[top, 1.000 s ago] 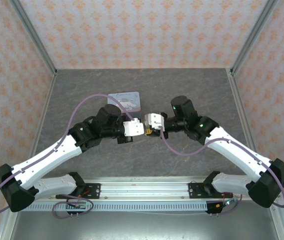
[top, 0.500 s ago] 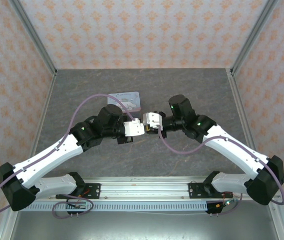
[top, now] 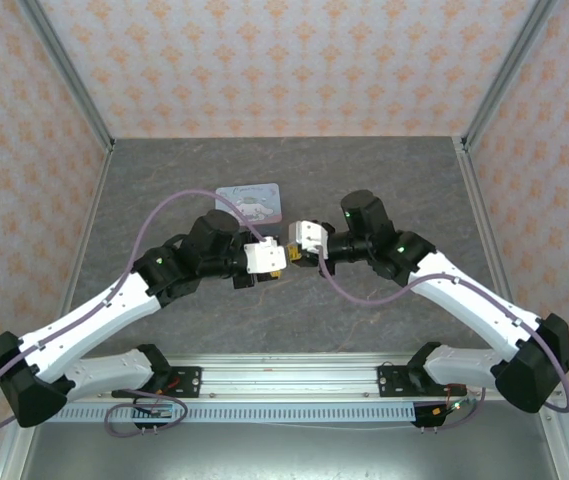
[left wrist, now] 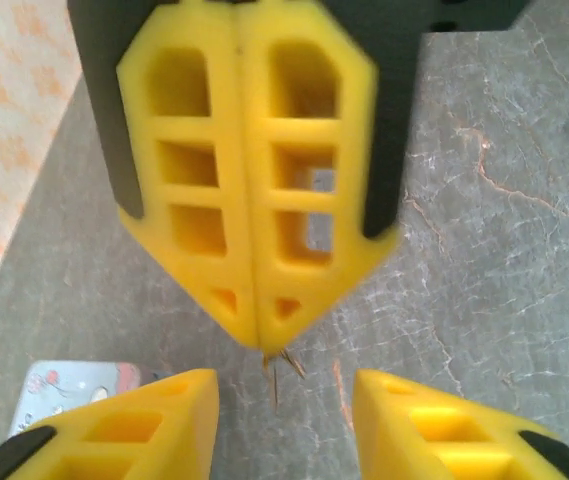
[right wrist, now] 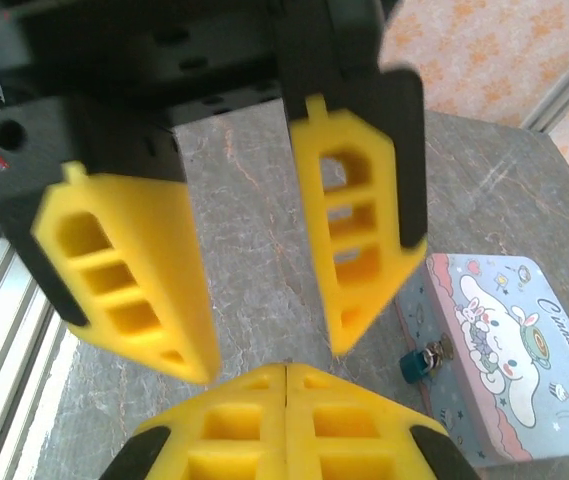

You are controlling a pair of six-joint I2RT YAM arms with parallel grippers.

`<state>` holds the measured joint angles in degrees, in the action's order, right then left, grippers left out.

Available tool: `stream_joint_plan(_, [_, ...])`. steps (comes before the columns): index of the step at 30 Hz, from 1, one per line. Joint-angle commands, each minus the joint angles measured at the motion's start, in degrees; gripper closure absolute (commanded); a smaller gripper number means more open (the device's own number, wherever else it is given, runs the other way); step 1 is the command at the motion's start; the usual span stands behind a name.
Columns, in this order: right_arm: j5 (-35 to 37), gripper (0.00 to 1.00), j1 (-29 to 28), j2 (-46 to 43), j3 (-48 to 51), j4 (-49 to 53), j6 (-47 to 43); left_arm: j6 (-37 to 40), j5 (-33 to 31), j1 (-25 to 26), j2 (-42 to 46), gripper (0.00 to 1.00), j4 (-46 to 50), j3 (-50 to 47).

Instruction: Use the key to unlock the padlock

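The right gripper (left wrist: 261, 340) was clenched on a thin sliver jutting from its tips, apparently the key (left wrist: 274, 372), pinched by its head so the blade stayed free for the lock. The left gripper (right wrist: 269, 360) faced it nose to nose, released and holding nothing. Both arms were bent inward, wrists meeting above the middle of the counter (top: 384, 180). The padlock (right wrist: 414, 366) sat at the cartoon-print tin's (right wrist: 509, 340) edge, on the side facing the counter's near edge.
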<state>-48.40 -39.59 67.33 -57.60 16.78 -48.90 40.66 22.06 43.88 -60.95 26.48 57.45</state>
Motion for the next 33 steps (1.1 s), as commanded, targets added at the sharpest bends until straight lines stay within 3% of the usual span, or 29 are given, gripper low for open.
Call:
stream_joint_plan(1, [-2.6, 1.00, 2.7, -3.0, 2.2, -7.1, 7.6, -3.3, -0.3, -0.7, 3.5, 0.49, -3.9, -2.5])
stream_joint_plan(7, [-3.3, 1.00, 6.4, -6.9, 9.9, -26.8, 25.9, -19.2, 1.1, -5.2, 11.6, 0.35, -19.0, -11.5])
stream_joint_plan(11, [0.3, 1.00, 6.5, -8.0, 14.5, -42.6, 41.9, -40.2, -8.2, -6.3, 15.7, 0.24, -32.3, -17.3])
stream_joint_plan(15, [5.9, 1.00, 6.5, -7.6, 18.5, -58.3, 59.2, -58.6, -14.3, -6.8, 15.8, 0.22, -30.3, -15.1])
stream_joint_plan(18, [11.5, 1.00, 6.4, -7.7, 20.2, -63.2, 68.6, -71.8, -16.8, -7.3, 15.7, 0.17, -30.9, -14.6])
stream_joint_plan(24, [18.9, 1.00, 4.3, -7.7, 22.4, -69.6, 81.6, -94.0, -12.9, -8.9, 12.5, 0.16, -41.6, -16.6])
stream_joint_plan(29, [21.9, 1.00, 2.1, -6.6, 22.0, -67.7, 85.3, -105.8, -7.3, -9.0, 7.2, 0.17, -53.6, -16.7])
stream_joint_plan(33, [22.4, 1.00, 0.6, -4.7, 21.5, -68.9, 87.0, -109.9, -6.0, -9.0, 5.1, 0.20, -56.6, -16.0])
